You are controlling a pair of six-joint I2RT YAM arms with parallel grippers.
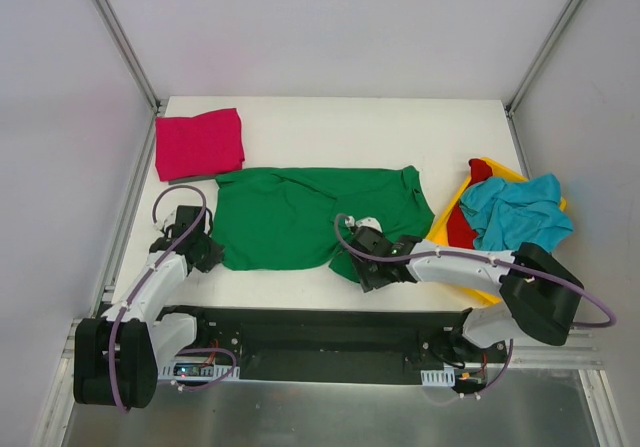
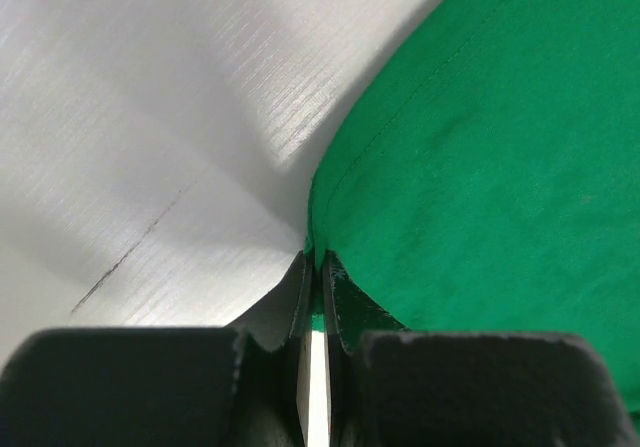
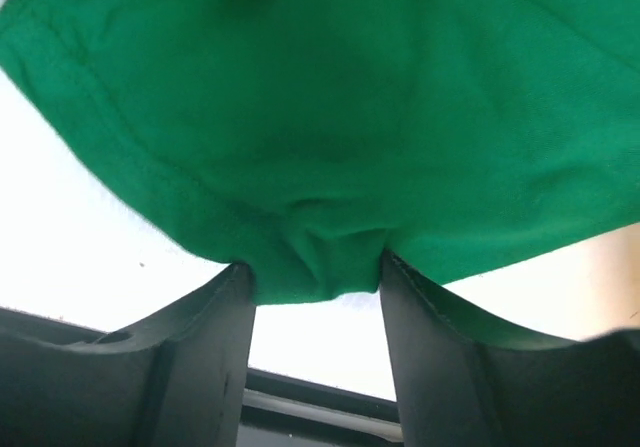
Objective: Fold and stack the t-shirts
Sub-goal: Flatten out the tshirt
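The bright green t-shirt point(image 1: 300, 217) lies spread flat in the middle of the table. My left gripper point(image 1: 212, 257) is shut on its near left corner; the left wrist view shows the hem point(image 2: 480, 167) pinched between the closed jaws point(image 2: 316, 267). My right gripper point(image 1: 358, 267) is at the shirt's near right edge. In the right wrist view its jaws point(image 3: 315, 277) stand apart with a bunched bit of green hem point(image 3: 320, 97) between them. A folded magenta-pink t-shirt point(image 1: 198, 144) lies at the back left. The teal-blue t-shirt point(image 1: 515, 212) and red t-shirt point(image 1: 462, 222) lie crumpled in the bin.
A yellow plastic bin point(image 1: 438, 233) sits at the right edge of the white table point(image 1: 330, 127). A black base plate point(image 1: 320, 342) runs along the near edge between the arm bases. Metal frame posts stand at the back corners.
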